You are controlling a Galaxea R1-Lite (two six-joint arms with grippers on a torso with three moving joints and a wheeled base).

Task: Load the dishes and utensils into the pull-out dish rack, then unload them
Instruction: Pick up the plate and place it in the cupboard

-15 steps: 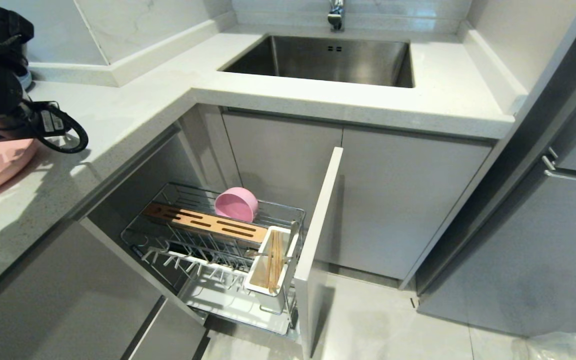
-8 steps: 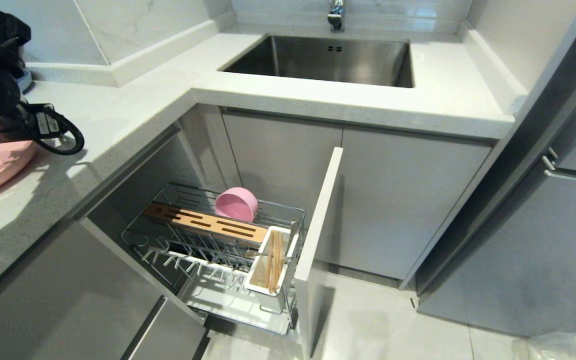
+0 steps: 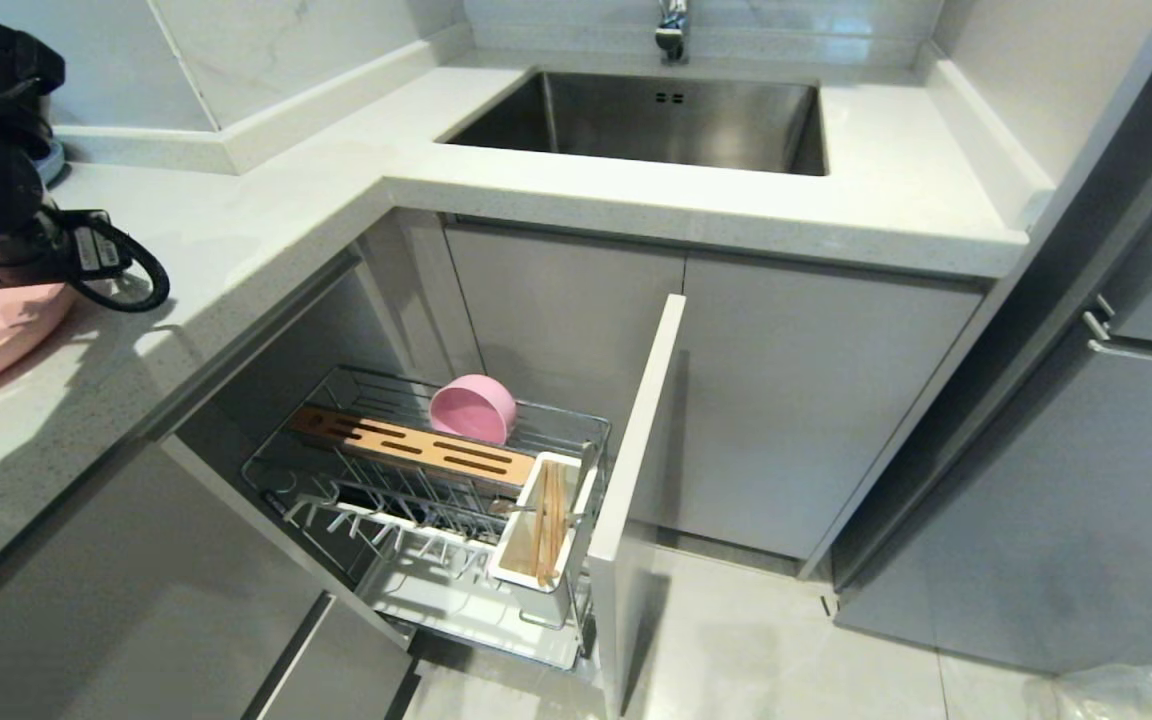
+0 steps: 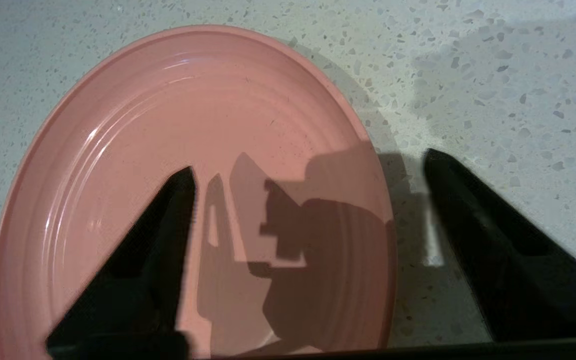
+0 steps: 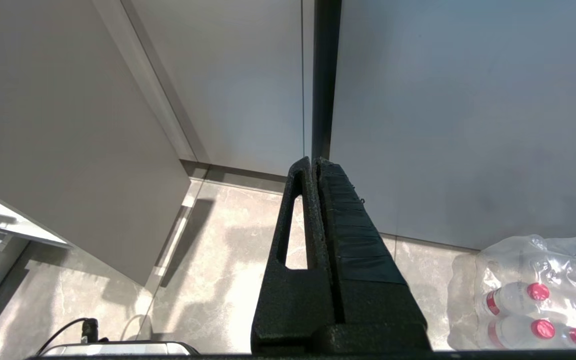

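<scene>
**Left claw straddles the plate rim on the counter**

The glossy pink round plate (image 4: 188, 165) lies flat on the speckled white counter (image 4: 493, 75), at the far left edge of the head view. The left claw (image 4: 308, 170) hangs just above it with its fingers apart: one black finger (image 4: 158, 240) is over the plate's inside, the other over bare counter beyond the rim, so the rim sits between them. Nothing is gripped. The right claw (image 5: 318, 170) is pressed together, empty, and aimed level at the grey cabinets.

Lower centre in the head view, the chrome wire pull-out dish rack (image 3: 276, 470) stands drawn out. The smaller matte pink bowl (image 3: 473, 407) rests on its side behind the slotted wooden bar (image 3: 406, 447), mouth turned toward the cabinet. The thin light-wood chopsticks (image 3: 548, 520) stand in the white utensil holder (image 3: 511, 560), long axis running up and down the frame; the fork cannot be made out for certain.

By the look of it, loading is in hand and the plate is the last piece. The next move calls for sinking the fingers onto the rim and pinching it, then tipping the plate on edge to slip between the prongs.
</scene>
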